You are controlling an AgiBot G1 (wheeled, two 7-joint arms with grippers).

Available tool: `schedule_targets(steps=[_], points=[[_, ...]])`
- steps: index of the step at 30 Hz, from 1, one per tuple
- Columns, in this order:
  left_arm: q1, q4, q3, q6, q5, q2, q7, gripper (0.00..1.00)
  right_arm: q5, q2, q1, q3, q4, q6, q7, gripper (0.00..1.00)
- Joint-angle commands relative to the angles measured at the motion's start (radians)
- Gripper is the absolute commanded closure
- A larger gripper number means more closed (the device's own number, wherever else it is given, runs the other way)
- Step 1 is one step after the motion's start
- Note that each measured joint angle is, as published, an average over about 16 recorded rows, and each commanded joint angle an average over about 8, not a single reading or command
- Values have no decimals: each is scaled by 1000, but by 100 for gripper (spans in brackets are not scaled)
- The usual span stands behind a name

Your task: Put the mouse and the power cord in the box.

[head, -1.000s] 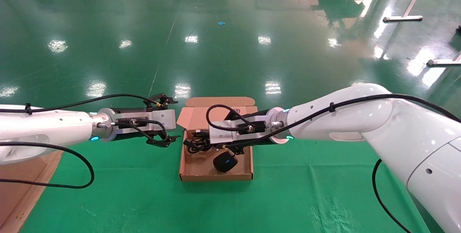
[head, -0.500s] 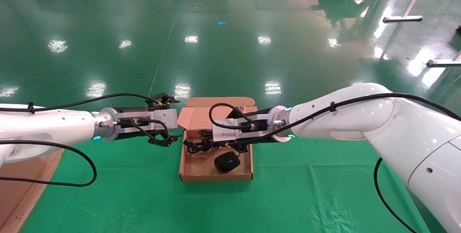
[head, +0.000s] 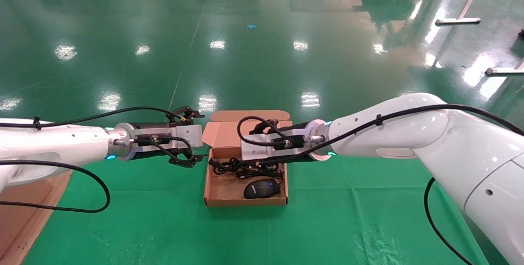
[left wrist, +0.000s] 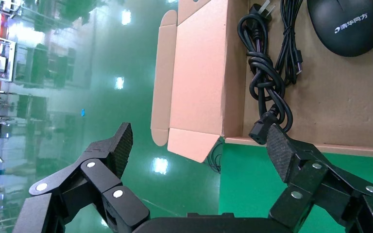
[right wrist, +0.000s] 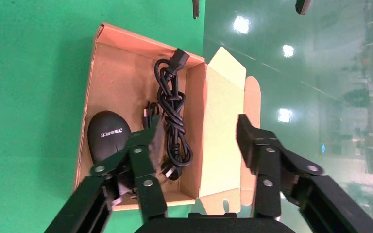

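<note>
The brown box (head: 221, 191) lies open on the green mat, its lid (head: 223, 134) folded back on the far side. Inside it, the black mouse (head: 262, 188) rests flat near the front right corner, and the coiled power cord (head: 233, 166) lies along the back. My right gripper (right wrist: 197, 124) hovers open and empty over the box's rear, above the cord (right wrist: 172, 116) and beside the mouse (right wrist: 108, 136). My left gripper (head: 196, 136) hangs open and empty just left of the box. Its wrist view shows the cord (left wrist: 267, 87), the mouse (left wrist: 346, 24) and the lid (left wrist: 199, 73).
A green mat (head: 163, 216) covers the table, with glossy green floor beyond it. A brown cardboard sheet (head: 24, 216) lies at the near left edge. Metal stand legs (head: 458, 21) stand far off at the back right.
The mouse, tilted under my right gripper a second ago, now lies flat in the box, free of the fingers. The right gripper has opened partway. The left gripper stayed put.
</note>
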Motion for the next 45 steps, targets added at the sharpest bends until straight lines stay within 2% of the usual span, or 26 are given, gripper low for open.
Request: schedule_targets(steps=[1,8,45], points=[[-2,3,3,-3,2,2,3,0,-2,-1,2,-2,-1,1,-2,0],[37,-64,-46,40,-23,-34,-58,0,33,40,-36,54,40,-40,27,0],[415,-719,-519,467,-264,-389,-653,0,409,510,-448,642,506,-481,331,0]])
